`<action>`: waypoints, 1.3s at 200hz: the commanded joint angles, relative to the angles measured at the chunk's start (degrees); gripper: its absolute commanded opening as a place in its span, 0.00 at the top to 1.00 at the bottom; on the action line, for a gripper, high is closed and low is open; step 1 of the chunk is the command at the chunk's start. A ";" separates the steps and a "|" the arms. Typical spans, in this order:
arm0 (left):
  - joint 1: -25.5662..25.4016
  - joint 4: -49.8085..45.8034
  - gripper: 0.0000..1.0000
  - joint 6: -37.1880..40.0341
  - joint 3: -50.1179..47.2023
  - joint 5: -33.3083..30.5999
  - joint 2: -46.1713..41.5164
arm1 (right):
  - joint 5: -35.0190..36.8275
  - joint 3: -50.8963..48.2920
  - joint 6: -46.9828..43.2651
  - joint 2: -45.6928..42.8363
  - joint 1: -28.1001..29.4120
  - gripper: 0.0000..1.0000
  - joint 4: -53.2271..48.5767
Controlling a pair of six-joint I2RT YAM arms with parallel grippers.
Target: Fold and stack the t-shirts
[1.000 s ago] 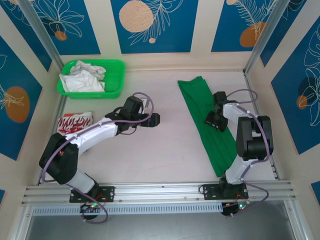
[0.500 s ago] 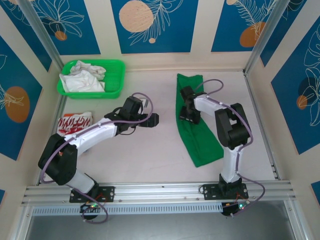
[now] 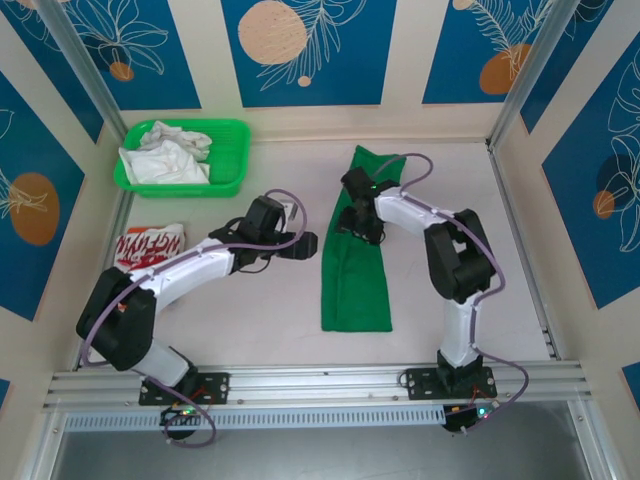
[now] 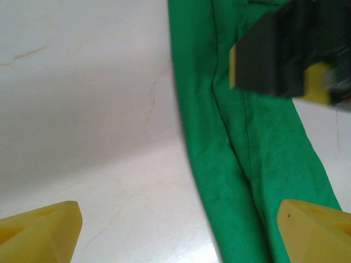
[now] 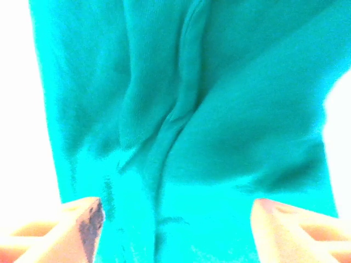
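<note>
The green t-shirt [image 3: 356, 288] lies folded into a long narrow strip at the table's centre, running from the back wall toward the near edge. My right gripper [image 3: 352, 218] rests low over its upper half. In the right wrist view the jaws stand wide apart with wrinkled cloth [image 5: 219, 109] flat beneath them, nothing pinched. My left gripper [image 3: 308, 245] is open just left of the strip. Its yellow fingertips [image 4: 38, 230] straddle bare table and the shirt's left edge [image 4: 241, 153]. The red t-shirt [image 3: 150, 243] with white lettering lies folded at the far left.
A green plastic basket [image 3: 232, 150] holding crumpled white cloth stands at the back left. Walls close in the table on the left, back and right. An aluminium rail [image 3: 320, 380] runs along the near edge by the arm bases.
The right gripper swept left and back, dragging the green t-shirt from a slant on the right to a nearly straight strip at centre, and its jaws widened. The left arm barely moved.
</note>
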 commanded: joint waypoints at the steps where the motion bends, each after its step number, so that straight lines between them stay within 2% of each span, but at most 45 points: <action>1: -1.76 1.41 0.08 2.33 1.87 3.41 2.83 | 1.19 -1.40 -0.94 -6.01 -3.22 0.24 2.14; 26: -5.34 0.04 0.11 4.72 5.19 4.45 6.22 | -0.24 -0.72 -3.18 -6.09 -7.21 0.25 5.18; 46: -9.63 -2.94 0.19 7.24 9.91 4.46 9.88 | -1.92 2.81 -4.32 -3.10 -11.01 0.29 5.45; 77: -15.45 -5.35 0.44 10.13 16.18 6.73 16.90 | -6.14 7.39 -5.28 1.74 -16.18 0.37 7.83; 94: -16.16 -4.21 0.58 10.42 16.93 9.50 20.99 | -8.02 10.69 -5.83 5.50 -18.39 0.48 8.68; 109: -16.25 -6.46 0.63 11.47 18.35 11.64 24.27 | -9.35 15.40 -6.14 10.11 -19.92 0.57 7.14; 142: -16.58 -11.05 0.64 14.21 18.30 13.85 27.13 | -10.84 24.73 -8.12 18.18 -20.98 0.64 3.41; 183: -16.51 -11.79 0.63 15.40 13.25 17.98 25.25 | -12.51 32.23 -9.66 25.65 -20.75 0.68 0.35; 195: -16.52 -11.91 0.62 15.59 12.06 19.10 24.83 | -13.27 33.98 -9.96 27.60 -20.64 0.72 -0.01; 260: -15.86 -11.96 0.61 16.20 8.19 16.09 22.67 | -16.34 49.74 -12.51 38.15 -17.74 0.73 -5.49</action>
